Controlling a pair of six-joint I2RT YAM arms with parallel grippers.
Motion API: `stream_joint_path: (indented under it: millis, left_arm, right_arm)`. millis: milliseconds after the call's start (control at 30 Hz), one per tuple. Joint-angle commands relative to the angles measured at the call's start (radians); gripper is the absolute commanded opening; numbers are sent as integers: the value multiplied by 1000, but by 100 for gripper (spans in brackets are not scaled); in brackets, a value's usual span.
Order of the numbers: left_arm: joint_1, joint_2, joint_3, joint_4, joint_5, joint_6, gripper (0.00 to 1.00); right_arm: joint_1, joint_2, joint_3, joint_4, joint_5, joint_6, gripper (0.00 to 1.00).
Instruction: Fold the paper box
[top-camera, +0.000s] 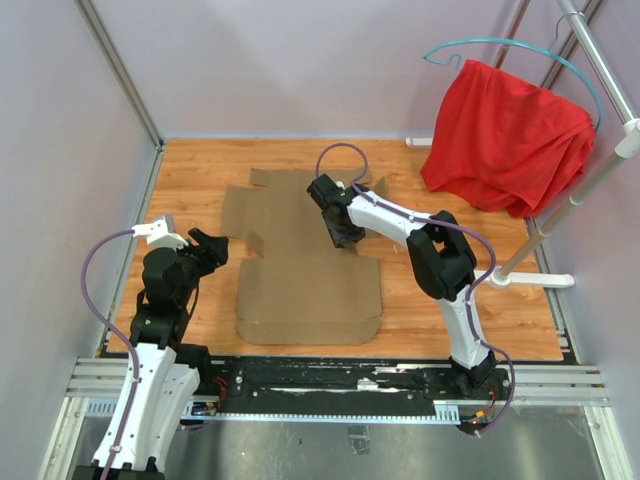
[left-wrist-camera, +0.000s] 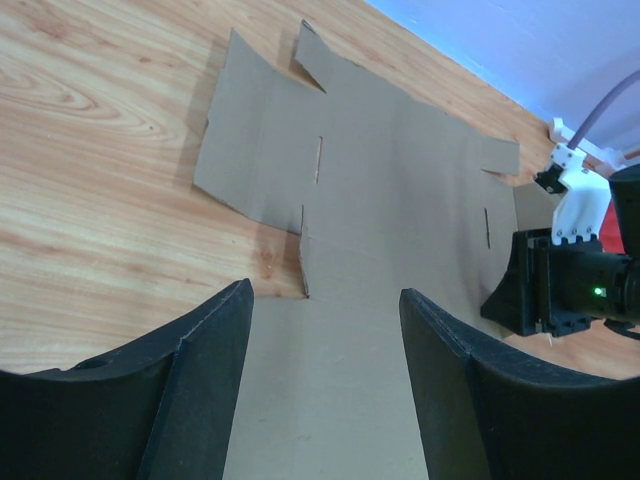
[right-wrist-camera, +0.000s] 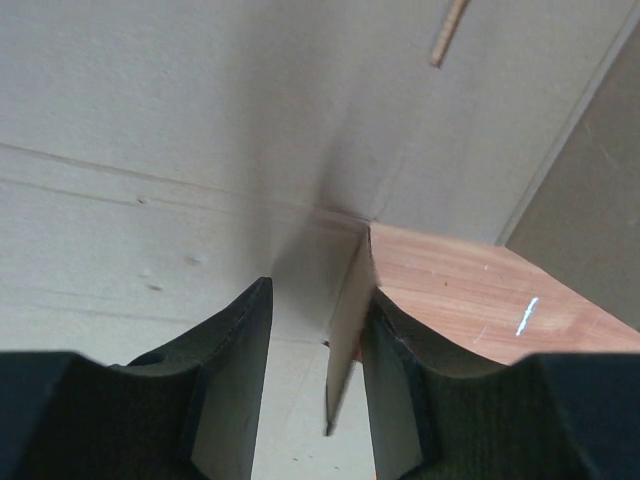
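Note:
The paper box (top-camera: 300, 290) is a flat brown cardboard cut-out lying on the wooden table, with flaps and crease lines; it also shows in the left wrist view (left-wrist-camera: 400, 200) and the right wrist view (right-wrist-camera: 150, 120). My left gripper (top-camera: 212, 250) is open and empty, hovering just left of the sheet. My right gripper (top-camera: 345, 238) is low on the sheet's right side. Its jaws (right-wrist-camera: 318, 290) stand open around a raised flap edge (right-wrist-camera: 348, 320), which leans against the right finger with a gap to the left finger. The right gripper also shows in the left wrist view (left-wrist-camera: 550, 290).
A red cloth (top-camera: 505, 135) hangs on a teal hanger at the back right, on a white rack pole (top-camera: 560, 215) whose foot rests on the table. Bare wood (top-camera: 450, 300) lies right of the sheet. Walls close in the left, back and right.

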Motion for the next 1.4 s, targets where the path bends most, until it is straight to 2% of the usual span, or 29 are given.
stream_joint_path:
  millis: [0,333,600,767,900,1100,1200,1267,1367]
  left_arm:
    - [-2,-4,-2,30,23,2,66]
    - [-2,-1,-3,35,30,2,66]
    - [-2,13,-3,35,32,3,66]
    - [-2,27,-4,34,26,2,66]
    - [-2,64,0,45,21,-15,65]
    - [-2,188,-16,148,28,-129,61]
    - [-2,307,-8,205,0,-141,60]
    - [-2,393,29,218,-32,-129,57]
    - [-2,499,76,236,-37,-107,48]
  right_arm:
    - [33,58,72,-60,61,-17,40]
    - [69,150,121,-106,135,-13,40]
    - [80,100,89,-111,173,8,42]
    - [74,-55,7,-64,152,11,62]
    - [41,-206,-77,-8,100,4,66]
    - [-74,-408,-252,101,-71,14,66]
    - [-142,-429,-307,140,-209,8,65]
    - [-171,-407,-314,163,-287,2,60]
    - [-181,-358,-301,186,-348,-1,44]
